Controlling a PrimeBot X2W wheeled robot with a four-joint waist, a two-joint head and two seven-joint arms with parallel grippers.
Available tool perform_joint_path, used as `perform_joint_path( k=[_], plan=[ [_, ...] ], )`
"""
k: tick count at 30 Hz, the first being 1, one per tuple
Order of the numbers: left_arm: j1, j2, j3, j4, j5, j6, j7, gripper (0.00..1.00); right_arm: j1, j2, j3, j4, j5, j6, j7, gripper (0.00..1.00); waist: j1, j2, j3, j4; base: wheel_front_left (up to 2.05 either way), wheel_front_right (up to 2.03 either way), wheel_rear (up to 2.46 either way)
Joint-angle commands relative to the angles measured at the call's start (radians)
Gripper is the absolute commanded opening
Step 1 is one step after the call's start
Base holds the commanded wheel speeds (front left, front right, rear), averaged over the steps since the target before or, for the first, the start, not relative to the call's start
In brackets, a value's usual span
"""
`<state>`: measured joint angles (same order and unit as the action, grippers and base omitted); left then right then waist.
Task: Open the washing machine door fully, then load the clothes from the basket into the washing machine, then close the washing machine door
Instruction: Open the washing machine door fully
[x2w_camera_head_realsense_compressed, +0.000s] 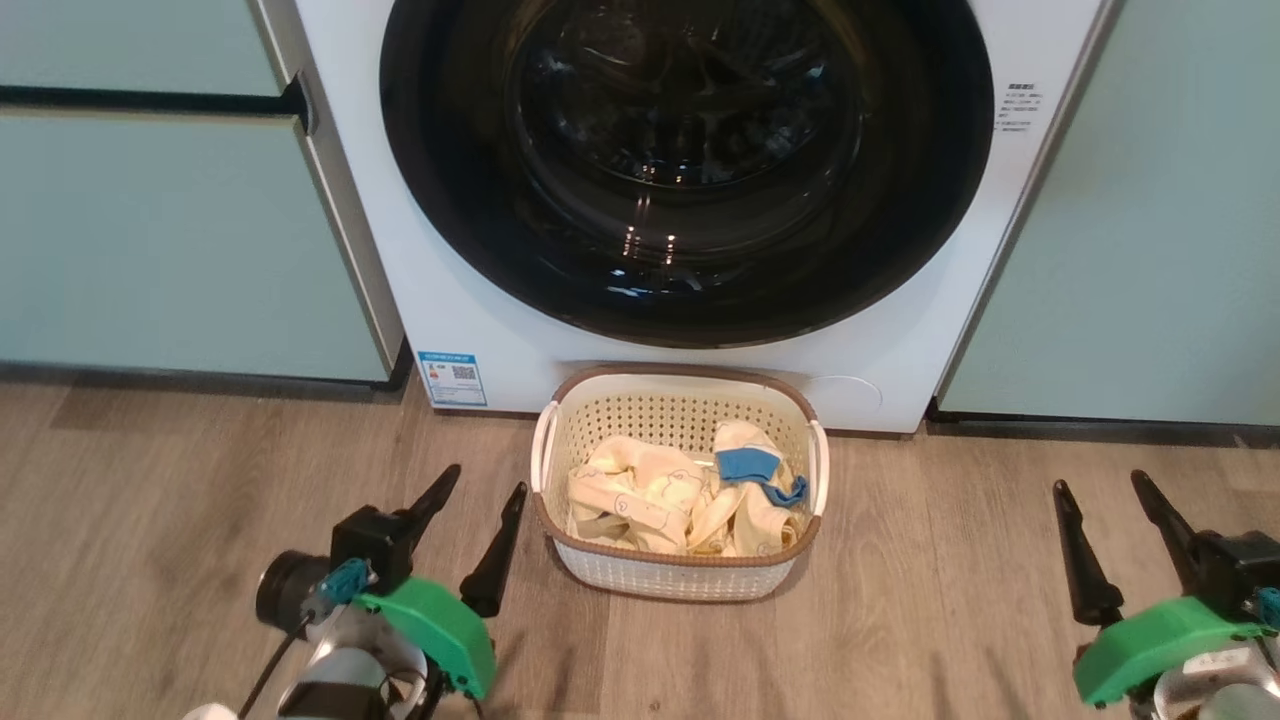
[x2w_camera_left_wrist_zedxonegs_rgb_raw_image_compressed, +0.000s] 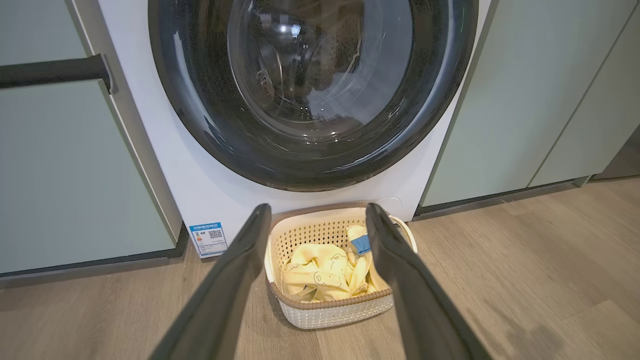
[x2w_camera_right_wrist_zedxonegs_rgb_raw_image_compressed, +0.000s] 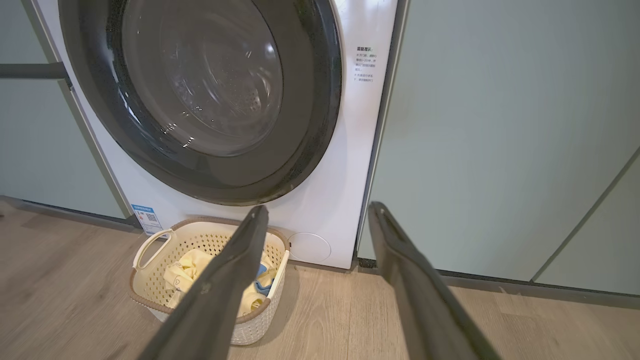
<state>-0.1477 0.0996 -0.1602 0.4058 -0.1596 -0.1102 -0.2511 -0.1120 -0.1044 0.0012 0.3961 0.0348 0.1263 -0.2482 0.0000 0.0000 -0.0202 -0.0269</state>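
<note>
The washing machine door (x2w_camera_head_realsense_compressed: 690, 160) is looking shut, lying flat against the white washing machine (x2w_camera_head_realsense_compressed: 480, 300). So opening it is the job right now, I think.

The basket (x2w_camera_head_realsense_compressed: 680, 378) is sitting on the floor right in front of the washing machine, just under the door. The clothes (x2w_camera_head_realsense_compressed: 650, 495) are lying inside it.

The left gripper (x2w_camera_head_realsense_compressed: 487, 479) is hanging low in front of the washing machine, toward its left side. Its fingers are spread apart and holding nothing. The right gripper (x2w_camera_head_realsense_compressed: 1100, 482) is hanging low toward the washing machine's right side, also spread and holding nothing.

To do this well, one gripper should be hooking a finger behind the door's edge and pulling slowly in a wide curve. I cannot tell which edge is opening. The arm should be keeping above the basket, so it is not bumping it.

The head view is showing both grippers together. The right wrist view is showing the door's right edge from the side, some small writing (x2w_camera_right_wrist_zedxonegs_rgb_raw_image_compressed: 366, 64) beside it, and a little round cover (x2w_camera_right_wrist_zedxonegs_rgb_raw_image_compressed: 310, 246) low on the washing machine. The left wrist view is showing a dark bar (x2w_camera_left_wrist_zedxonegs_rgb_raw_image_compressed: 55, 70) left of the washing machine.
</note>
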Motion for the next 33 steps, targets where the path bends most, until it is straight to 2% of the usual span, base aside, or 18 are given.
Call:
perform_joint_path(
  k=[1, 21, 33],
  plan=[
    [-0.059, 0.021, 0.036, -0.031, 0.0, 0.007, -0.011, 1.0, -0.05, -0.016, 0.014, -0.035, -0.003, 0.004, -0.014, 1.0, 0.0, 0.0, 0.002, -0.001, 0.96, 0.96, -1.92],
    [-0.063, 0.02, 0.037, -0.058, -0.009, 0.004, -0.011, 1.0, -0.053, -0.011, 0.004, -0.041, -0.009, 0.004, -0.014, 1.0, 0.0, 0.0, 0.013, -0.016, 1.18, 1.18, -2.35],
    [-0.062, 0.024, 0.037, -0.068, -0.012, -0.003, -0.011, 1.0, -0.056, -0.011, -0.001, -0.039, -0.007, 0.004, -0.014, 1.0, 0.0, 0.0, 0.016, -0.02, 0.39, 0.39, -0.78]
  ],
)
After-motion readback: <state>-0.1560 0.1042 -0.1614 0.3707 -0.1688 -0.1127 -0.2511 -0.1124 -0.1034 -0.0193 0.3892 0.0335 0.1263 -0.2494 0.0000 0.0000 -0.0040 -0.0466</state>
